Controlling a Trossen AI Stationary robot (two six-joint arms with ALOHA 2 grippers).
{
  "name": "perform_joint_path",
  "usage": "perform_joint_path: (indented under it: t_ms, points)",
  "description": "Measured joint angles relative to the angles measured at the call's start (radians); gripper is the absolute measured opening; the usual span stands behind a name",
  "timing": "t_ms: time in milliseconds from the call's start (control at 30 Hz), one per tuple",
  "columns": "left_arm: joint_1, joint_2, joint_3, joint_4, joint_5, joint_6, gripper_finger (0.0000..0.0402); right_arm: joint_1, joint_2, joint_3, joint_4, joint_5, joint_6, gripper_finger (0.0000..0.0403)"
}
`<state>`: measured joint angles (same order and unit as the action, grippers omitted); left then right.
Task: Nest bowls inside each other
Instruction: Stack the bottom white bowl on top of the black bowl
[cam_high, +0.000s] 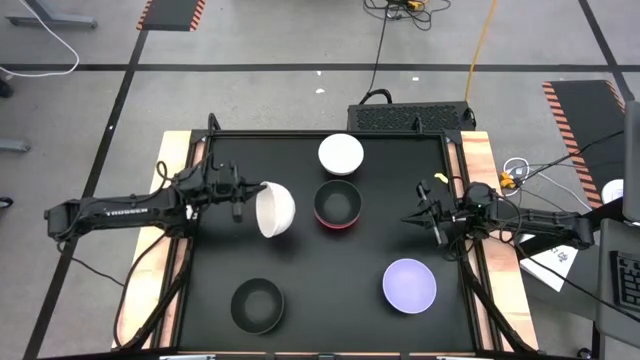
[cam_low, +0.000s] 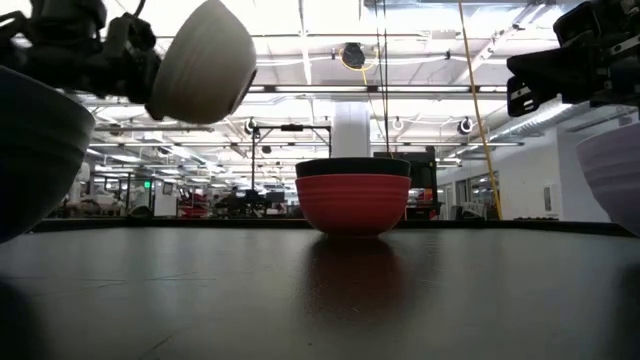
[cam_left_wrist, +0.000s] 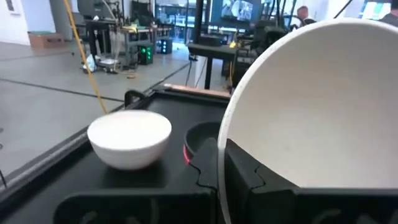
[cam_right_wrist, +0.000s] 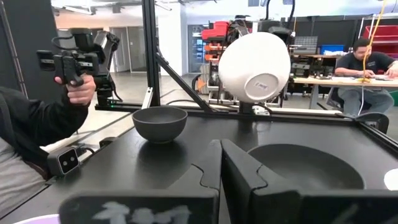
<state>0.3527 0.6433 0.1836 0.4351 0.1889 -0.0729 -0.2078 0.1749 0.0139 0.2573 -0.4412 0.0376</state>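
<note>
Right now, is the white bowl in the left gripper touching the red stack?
Apart. The low view shows the held white bowl lifted well above the table, with open air between it and the red bowl.

White bowl (cam_high: 274, 209) tipped on its side, held aloft at 9 o'clock. Black bowl (cam_high: 337, 200) nested in red bowl (cam_high: 336, 223), upright, centre. Second white bowl (cam_high: 341, 154) upright at 12; lavender bowl (cam_high: 409, 285) at 4; lone black bowl (cam_high: 257, 304) at 7.

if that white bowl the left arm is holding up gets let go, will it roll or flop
The white bowl looks rigid, so it would not flop. It hangs tilted on its side in the left gripper, clear of the table; dropped, its round wall would probably let it rock or roll before settling.
</note>
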Motion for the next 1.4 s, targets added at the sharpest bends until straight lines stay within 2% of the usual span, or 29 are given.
perform_joint_path:
  t_ms: [167,400,600,733,867,1167,1400]
  points:
    - [0.065,0.151,0.123,-0.003,0.094,0.03,0.0005,0.0,0.0,0.0,0.0,0.0,0.0,0.0]
    - [0.136,0.433,0.321,-0.008,0.219,0.046,0.0005,0.0,0.0,0.0,-0.009,0.0,0.0,0.0]
    - [0.158,0.634,0.467,-0.022,0.337,0.048,0.0005,0.0,0.0,0.0,-0.011,0.0,0.0,0.0]
    - [0.158,0.718,0.569,-0.067,0.373,0.049,0.0005,0.0,0.0,0.001,-0.023,0.0,-0.001,0.0]
    - [0.158,0.787,0.702,-0.203,0.405,0.073,0.0005,0.0,0.0,0.001,-0.024,0.0,-0.001,0.0]
    - [0.145,0.894,0.957,-0.54,0.405,0.16,0.0005,0.0,0.0,0.001,-0.024,0.0,-0.005,0.0]
    - [0.138,0.988,1.125,-0.793,0.341,0.218,0.0005,0.0,0.0,0.001,-0.025,0.0,-0.005,0.0]
